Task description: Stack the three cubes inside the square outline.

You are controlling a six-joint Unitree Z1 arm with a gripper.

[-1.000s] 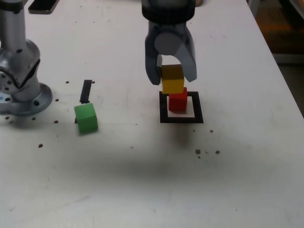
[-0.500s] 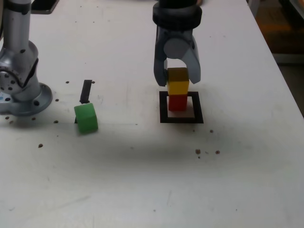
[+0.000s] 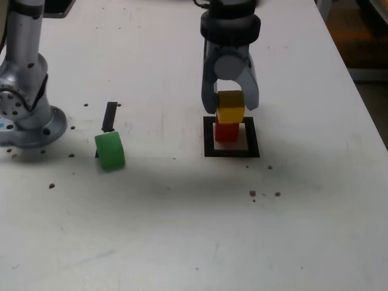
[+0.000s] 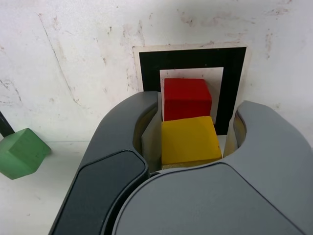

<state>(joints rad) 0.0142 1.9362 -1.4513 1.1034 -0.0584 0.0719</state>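
Observation:
The red cube (image 3: pixel 227 131) (image 4: pixel 187 98) sits inside the square outline (image 3: pixel 231 152) (image 4: pixel 186 58) of black tape. Just above it hangs the yellow cube (image 3: pixel 230 113) (image 4: pixel 190 139), set slightly off from the red one. My gripper (image 3: pixel 231 104) points down over the red cube, shut on the yellow cube, one finger on each side. The wrist view shows its grey fingers (image 4: pixel 124 127) flanking the yellow cube. The green cube (image 3: pixel 110 150) (image 4: pixel 19 152) lies tilted on the white table, well toward the exterior view's left.
The arm's metal base (image 3: pixel 27 115) stands at the exterior view's left edge. A short black tape strip (image 3: pixel 110 116) lies just behind the green cube. Dark specks (image 3: pixel 264 194) dot the table in front of the outline. The table's edge (image 3: pixel 370 115) runs along the exterior view's right.
My gripper has come down and shifted slightly to the exterior view's right, bringing the yellow cube down close above the red cube. The green cube has not moved.

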